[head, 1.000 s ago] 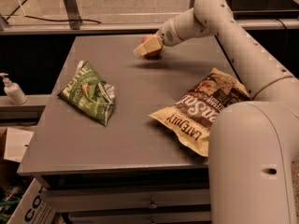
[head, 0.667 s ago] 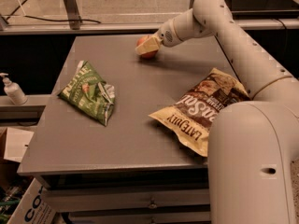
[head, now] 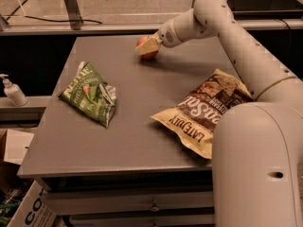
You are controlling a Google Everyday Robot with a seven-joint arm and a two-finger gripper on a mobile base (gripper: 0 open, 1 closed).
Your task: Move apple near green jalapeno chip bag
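Note:
The small red-orange apple (head: pixel 146 48) sits near the far edge of the grey table (head: pixel 137 136), at its middle. My gripper (head: pixel 147 47) is at the apple, its cream fingers around it and covering its front. The green jalapeno chip bag (head: pixel 91 93) lies crumpled on the left side of the table, well to the left of and nearer than the apple.
A larger brown-and-yellow chip bag (head: pixel 204 109) lies on the right side of the table. My arm (head: pixel 236 41) reaches over it from the right. A white soap dispenser (head: pixel 12 91) stands on a ledge left of the table. Cardboard boxes (head: pixel 19 193) sit below left.
The gripper has moved slightly left onto the apple, which now shows between the fingers.

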